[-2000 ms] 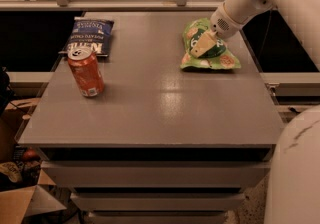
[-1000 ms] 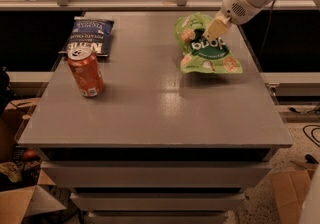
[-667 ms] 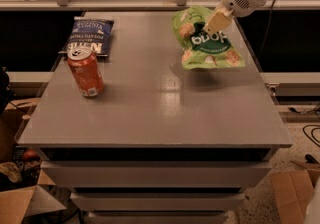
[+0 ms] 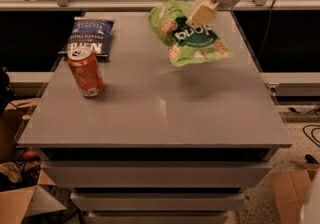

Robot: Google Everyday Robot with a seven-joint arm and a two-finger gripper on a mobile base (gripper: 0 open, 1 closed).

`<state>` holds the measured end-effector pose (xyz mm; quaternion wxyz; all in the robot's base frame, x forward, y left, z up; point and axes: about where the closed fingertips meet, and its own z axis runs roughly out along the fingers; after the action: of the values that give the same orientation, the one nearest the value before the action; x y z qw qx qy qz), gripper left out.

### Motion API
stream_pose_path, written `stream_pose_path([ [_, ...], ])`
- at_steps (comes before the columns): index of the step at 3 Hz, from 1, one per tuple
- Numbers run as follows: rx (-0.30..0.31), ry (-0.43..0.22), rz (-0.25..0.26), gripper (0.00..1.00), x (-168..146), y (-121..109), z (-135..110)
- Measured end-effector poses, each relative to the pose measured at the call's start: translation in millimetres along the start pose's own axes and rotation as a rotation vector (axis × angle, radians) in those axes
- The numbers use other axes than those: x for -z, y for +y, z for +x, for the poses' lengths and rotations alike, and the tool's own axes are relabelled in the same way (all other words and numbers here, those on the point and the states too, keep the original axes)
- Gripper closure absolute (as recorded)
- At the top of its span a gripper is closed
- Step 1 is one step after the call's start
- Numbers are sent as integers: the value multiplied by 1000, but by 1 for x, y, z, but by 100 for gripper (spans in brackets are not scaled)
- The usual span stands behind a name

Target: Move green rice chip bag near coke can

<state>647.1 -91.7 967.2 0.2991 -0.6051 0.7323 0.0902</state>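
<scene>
The green rice chip bag hangs in the air above the far middle of the grey table, its shadow on the tabletop below it. My gripper is shut on the bag's upper part and carries it. The coke can, orange-red with a silver top, stands upright near the table's left edge, well to the left of the bag.
A dark blue chip bag lies flat at the far left corner, just behind the can. Cardboard boxes sit on the floor at the lower left and lower right. A pale shelf runs behind the table.
My gripper has lifted the green bag off the table's far right part and moved it left, toward the middle, with the bag hanging from it. The can and blue bag have not moved.
</scene>
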Motion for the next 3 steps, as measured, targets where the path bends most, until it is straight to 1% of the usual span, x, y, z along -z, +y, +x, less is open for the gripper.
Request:
stream_pose_path([
  [1, -1, 0, -2, 100, -1, 0, 0],
  [2, 38, -12, -43, 100, -20, 16, -17],
  [3, 96, -36, -97, 100, -37, 36, -43],
])
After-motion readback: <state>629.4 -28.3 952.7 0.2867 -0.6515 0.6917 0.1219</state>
